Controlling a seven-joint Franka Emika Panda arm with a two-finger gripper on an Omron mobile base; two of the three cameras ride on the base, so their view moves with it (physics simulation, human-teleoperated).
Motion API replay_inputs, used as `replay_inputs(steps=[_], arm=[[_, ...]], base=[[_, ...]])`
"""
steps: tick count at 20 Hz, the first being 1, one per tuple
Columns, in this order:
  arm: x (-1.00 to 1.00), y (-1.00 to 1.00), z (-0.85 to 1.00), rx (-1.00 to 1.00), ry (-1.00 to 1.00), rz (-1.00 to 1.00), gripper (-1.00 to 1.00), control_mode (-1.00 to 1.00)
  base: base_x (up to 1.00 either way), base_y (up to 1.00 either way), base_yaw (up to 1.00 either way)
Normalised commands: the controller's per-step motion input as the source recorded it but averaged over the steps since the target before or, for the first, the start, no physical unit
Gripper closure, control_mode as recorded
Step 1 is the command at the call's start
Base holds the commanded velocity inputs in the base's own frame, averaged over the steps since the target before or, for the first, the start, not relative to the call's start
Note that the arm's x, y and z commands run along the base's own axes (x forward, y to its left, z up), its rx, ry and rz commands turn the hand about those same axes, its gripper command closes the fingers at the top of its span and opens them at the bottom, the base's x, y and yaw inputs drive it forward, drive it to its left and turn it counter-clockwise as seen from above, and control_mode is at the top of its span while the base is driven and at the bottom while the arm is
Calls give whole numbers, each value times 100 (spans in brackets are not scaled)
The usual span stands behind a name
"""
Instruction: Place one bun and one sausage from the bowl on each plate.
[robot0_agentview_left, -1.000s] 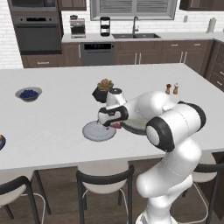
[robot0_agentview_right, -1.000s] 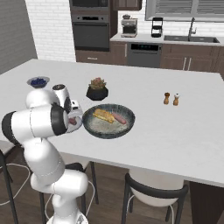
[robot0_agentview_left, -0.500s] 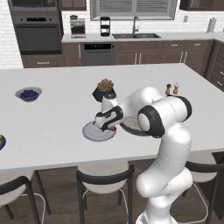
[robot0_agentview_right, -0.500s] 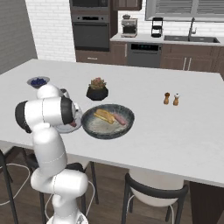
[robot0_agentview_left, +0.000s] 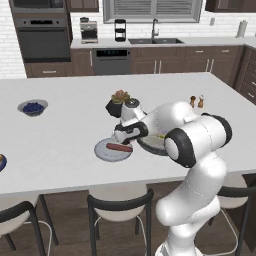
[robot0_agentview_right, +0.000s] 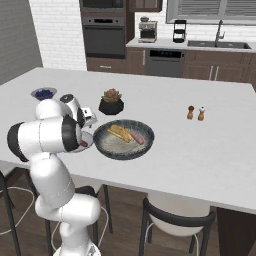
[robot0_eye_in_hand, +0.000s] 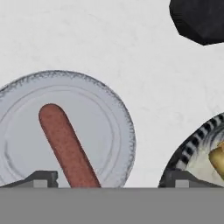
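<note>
The robot's dark two-finger tool (robot0_eye_in_hand: 109, 179) hangs low over the white bench (robot0_agentview_left: 65, 135) with its tips spread wide apart, gripping nothing. Directly below it lies a reddish-brown sausage (robot0_eye_in_hand: 65, 146) flat on the plain light grey round plate (robot0_eye_in_hand: 111, 118), free of both tips. Just beside the tool sits the wide dark grey bowl (robot0_agentview_right: 102, 145) with the ribbed dark rim, holding a golden bun (robot0_agentview_right: 119, 132) and a second sausage (robot0_agentview_right: 137, 138). A dark pot with a succulent (robot0_agentview_right: 111, 102) stands near, beyond the tool.
</note>
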Motion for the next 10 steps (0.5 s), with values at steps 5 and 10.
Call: replay_inputs(steps=[5,10], arm=[[-9,-100,86,8,-12,-12,-100,-100],[7,-100,81,12,13,-19,-100,-100]], base=[[0,0,0],[0,0,0]])
